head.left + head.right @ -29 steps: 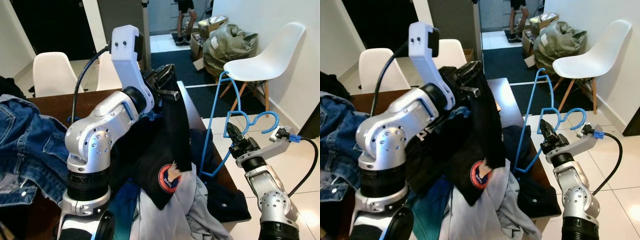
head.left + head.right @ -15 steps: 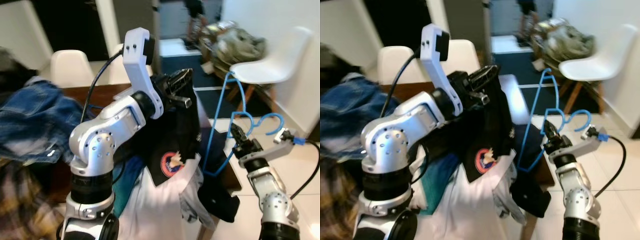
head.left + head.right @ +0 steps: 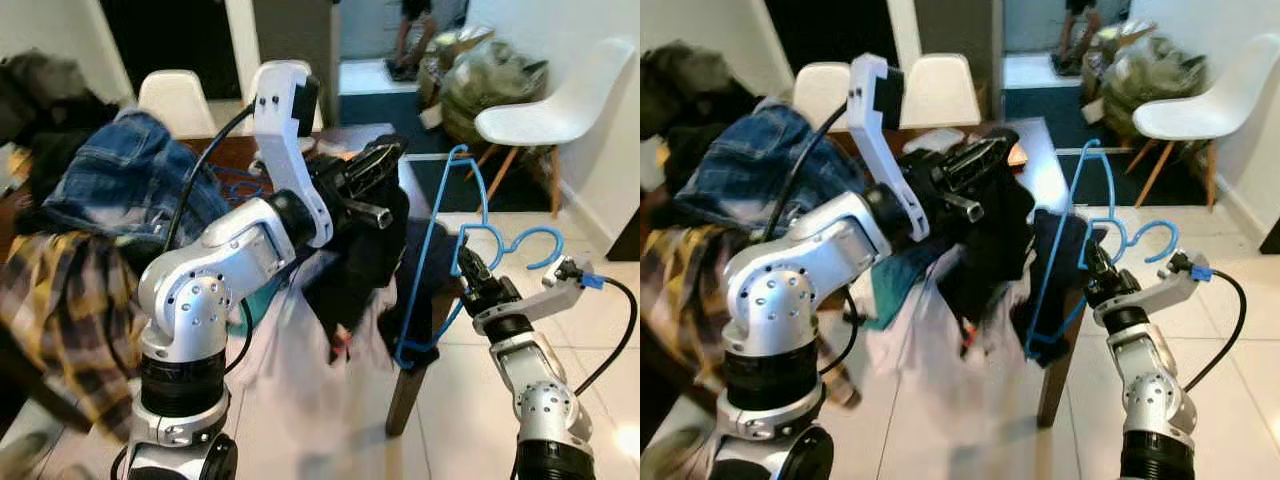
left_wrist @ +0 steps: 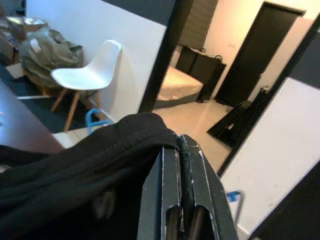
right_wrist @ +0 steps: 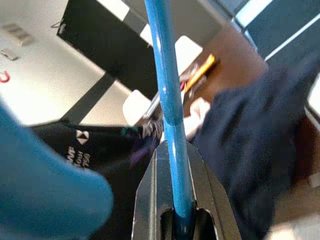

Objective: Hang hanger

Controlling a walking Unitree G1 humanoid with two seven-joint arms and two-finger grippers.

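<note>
Blue hanger [image 3: 437,262] on its side; clamped in right gripper [image 3: 472,282].

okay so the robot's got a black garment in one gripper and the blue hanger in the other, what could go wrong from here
1. The left gripper pinches only an edge of the black garment; the rest hangs off the table corner and might slip free.
2. The right gripper holds the blue hanger by one thin bar, so it could twist.
3. The hanger's bottom sits against a dark blue cloth and may snag it.
</note>
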